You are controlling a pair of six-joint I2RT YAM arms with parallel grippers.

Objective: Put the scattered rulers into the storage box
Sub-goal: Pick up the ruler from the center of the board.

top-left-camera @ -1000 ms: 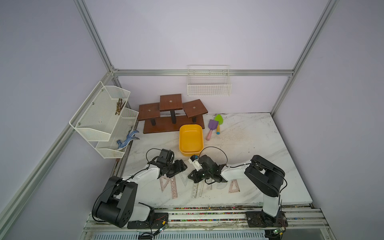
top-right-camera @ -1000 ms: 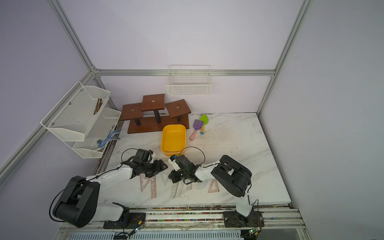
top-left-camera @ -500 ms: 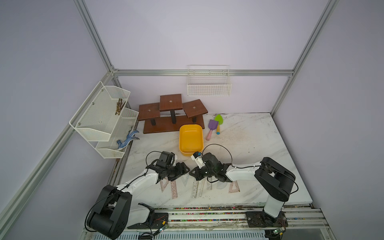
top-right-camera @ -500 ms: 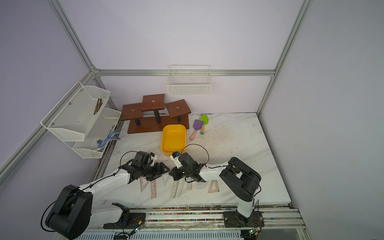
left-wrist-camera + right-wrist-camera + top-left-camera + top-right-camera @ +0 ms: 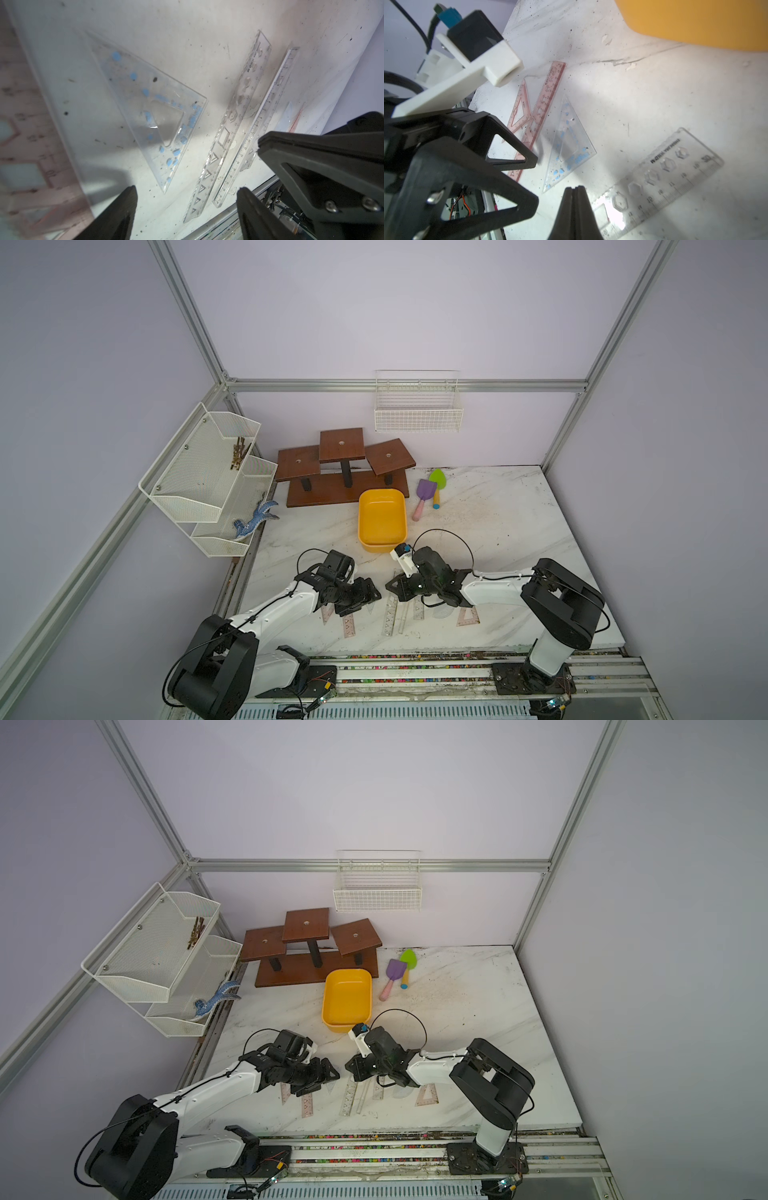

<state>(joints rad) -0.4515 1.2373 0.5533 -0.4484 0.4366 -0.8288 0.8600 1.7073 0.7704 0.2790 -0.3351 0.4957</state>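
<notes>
The yellow storage box (image 5: 381, 518) (image 5: 347, 997) stands mid-table with nothing in it. The rulers lie flat along the front edge: a pink stencil ruler (image 5: 348, 624) (image 5: 548, 99), a pink set square (image 5: 519, 110), a clear set square with blue spots (image 5: 158, 116) (image 5: 569, 145), a clear stencil ruler (image 5: 228, 124) (image 5: 664, 176), a clear straight ruler (image 5: 259, 124) and another pink set square (image 5: 468, 616). My left gripper (image 5: 372, 595) (image 5: 187, 193) hovers open over the blue-spotted set square, holding nothing. My right gripper (image 5: 391, 585) (image 5: 574, 190) is shut and empty, tip to tip with the left, just above the clear stencil ruler.
A brown stepped wooden stand (image 5: 345, 472) sits behind the box. Purple and green toy shovels (image 5: 428, 493) lie to its right. A white mesh rack (image 5: 208, 477) hangs on the left wall, a white wire basket (image 5: 417, 406) on the back wall. The table's front edge (image 5: 415, 649) runs just past the rulers.
My left gripper has come forward over the rulers. The right arm has stretched out, its elbel swung right, with its shut gripper staying near the same spot.
</notes>
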